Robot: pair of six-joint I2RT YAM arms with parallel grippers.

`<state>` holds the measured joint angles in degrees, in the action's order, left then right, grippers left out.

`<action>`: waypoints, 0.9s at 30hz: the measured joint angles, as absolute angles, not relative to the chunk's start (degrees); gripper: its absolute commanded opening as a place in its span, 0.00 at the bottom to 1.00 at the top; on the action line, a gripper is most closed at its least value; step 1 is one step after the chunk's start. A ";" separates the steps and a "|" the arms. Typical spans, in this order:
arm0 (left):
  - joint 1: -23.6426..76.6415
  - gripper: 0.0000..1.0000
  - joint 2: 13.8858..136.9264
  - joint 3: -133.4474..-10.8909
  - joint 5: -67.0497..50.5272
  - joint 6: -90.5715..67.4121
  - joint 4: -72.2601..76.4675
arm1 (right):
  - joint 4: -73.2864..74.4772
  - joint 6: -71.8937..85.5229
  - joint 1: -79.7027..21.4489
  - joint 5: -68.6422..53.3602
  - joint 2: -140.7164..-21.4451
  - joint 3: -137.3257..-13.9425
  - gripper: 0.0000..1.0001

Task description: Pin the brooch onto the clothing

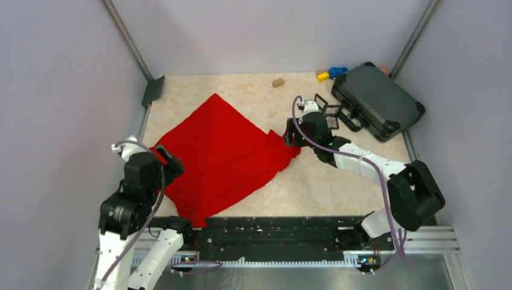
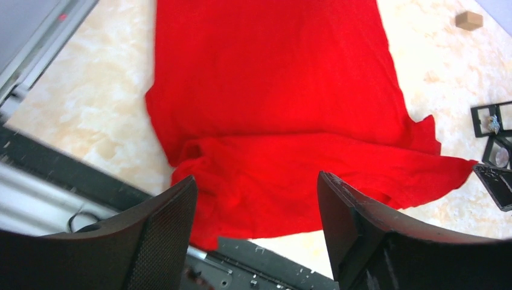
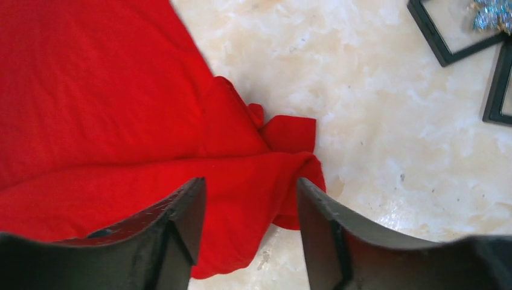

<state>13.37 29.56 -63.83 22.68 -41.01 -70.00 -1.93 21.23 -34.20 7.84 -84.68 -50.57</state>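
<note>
The clothing looks limp and light; take its crumpled corner beneath the right gripper; that and the left gripper hover, fingers apart.

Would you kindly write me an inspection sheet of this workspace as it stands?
Surface: beige marbled tabletop, no spills seen.
Job's things: large red fabric garment spread left of centre; glittery blue-silver brooch lying in a small black open tray, apart from the garment.
Clutter: black hard plastic case at far right; small tan block, yellow block and blue piece near the far edge.
Grippers: left gripper open over the garment's near part; right gripper open over its right corner; both empty.
Cables: grey-purple cable looped along each arm.
Surroundings: grey walls, metal corner posts.
</note>
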 measured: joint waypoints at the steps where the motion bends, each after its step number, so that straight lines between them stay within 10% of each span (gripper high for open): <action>1: 13.37 0.80 31.16 -62.94 21.30 -40.49 -67.33 | -1.87 21.04 -34.20 7.09 -83.94 -50.59 0.65; 16: 7.66 0.71 71.79 -48.31 0.84 -40.71 -25.02 | -0.89 23.49 -35.16 -0.05 -71.11 -41.45 0.68; 27: 4.12 0.58 100.51 -66.81 -6.94 -40.21 -17.85 | -9.93 30.74 -36.27 -6.94 -75.92 -33.36 0.68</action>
<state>4.12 100.51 -66.81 -6.94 -40.21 -17.85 -9.93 30.74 -36.27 -6.94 -75.92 -33.36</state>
